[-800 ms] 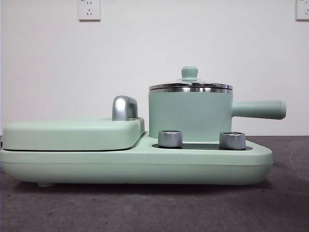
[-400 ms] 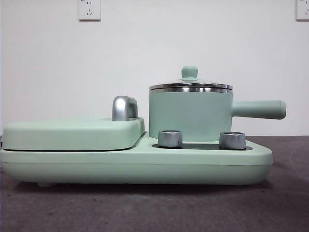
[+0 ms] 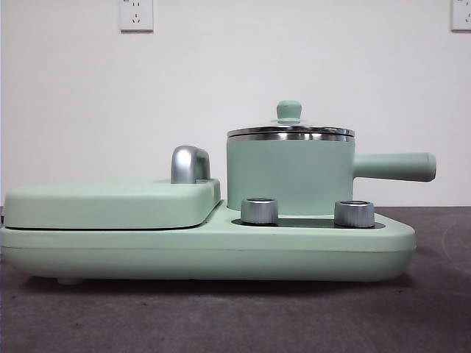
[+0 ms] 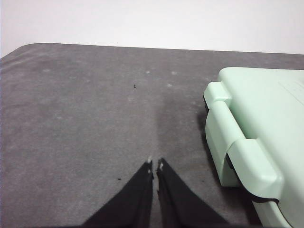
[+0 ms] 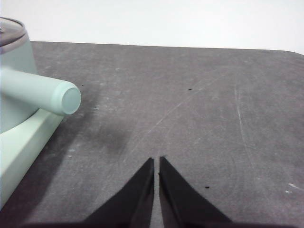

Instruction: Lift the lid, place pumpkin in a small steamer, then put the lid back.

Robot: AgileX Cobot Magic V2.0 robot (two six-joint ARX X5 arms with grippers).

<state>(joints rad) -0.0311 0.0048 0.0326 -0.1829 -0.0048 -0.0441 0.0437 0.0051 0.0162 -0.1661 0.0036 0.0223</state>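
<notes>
Nothing of the task is begun, by the look of it: the lid (image 3: 290, 132) sits square on the steamer (image 3: 288, 175), its knob (image 3: 288, 110) upright and free; the steamer stands on the base (image 3: 206, 250) behind the two silver knobs, its handle (image 3: 394, 166) pointing to the side; the pumpkin is in no view, so where it lies cannot be told.

The left gripper (image 4: 155, 165) hangs over bare surface (image 4: 85, 118) beside the flat cover (image 4: 256, 123), jaws all but closed and holding nothing; the right gripper (image 5: 156, 161) hangs over bare surface near the handle's end (image 5: 64, 99), jaws likewise nearly touching and empty.

The first step is lifting the lid; I judge that one gripper must open, come down over the small knob, close on it and raise it straight, the steel rim clearing the pot.

Against the earlier front frames nothing differs; lid, steamer and base stand alike, and no arm shows.
</notes>
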